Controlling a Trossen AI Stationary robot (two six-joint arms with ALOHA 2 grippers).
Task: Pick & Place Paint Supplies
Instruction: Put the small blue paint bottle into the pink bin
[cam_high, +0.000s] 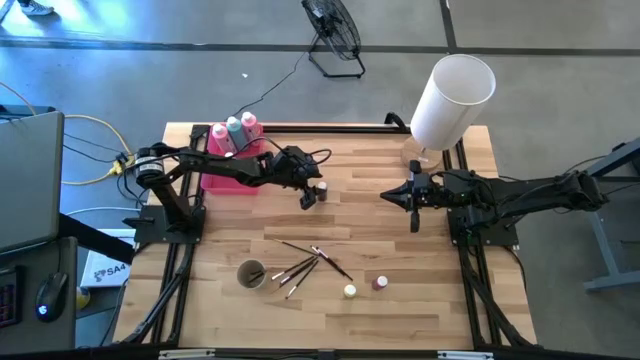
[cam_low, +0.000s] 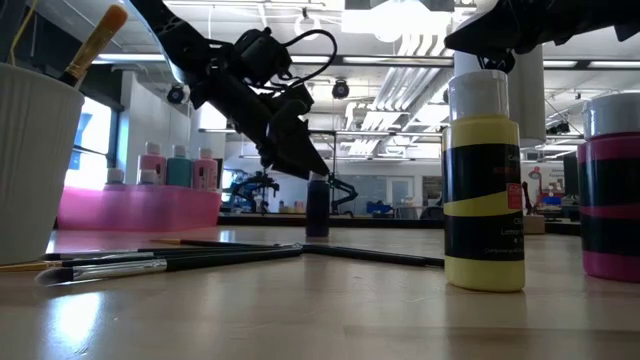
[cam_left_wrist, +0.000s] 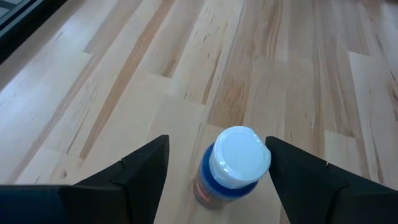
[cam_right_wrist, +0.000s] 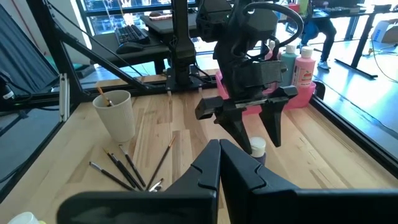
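A small blue paint pot with a white cap (cam_left_wrist: 236, 165) stands upright on the table's middle (cam_high: 322, 187). My left gripper (cam_left_wrist: 216, 139) is open and slants down over it, one finger on either side of the cap, with a gap on one side only. The right wrist view shows the pot (cam_right_wrist: 257, 147) between those fingers. My right gripper (cam_high: 385, 196) hangs shut above the table, right of the pot and clear of everything. Thin dark brushes (cam_high: 305, 262) lie flat near the front, with a yellow pot (cam_high: 349, 291) and a magenta pot (cam_high: 381, 283).
A pink tray (cam_high: 212, 172) at the far left holds two pink squeeze bottles and a teal one (cam_high: 233, 128). A white cup (cam_high: 251, 274) with a brush in it stands left of the brushes. A big white cylinder (cam_high: 452, 100) stands at the far right corner.
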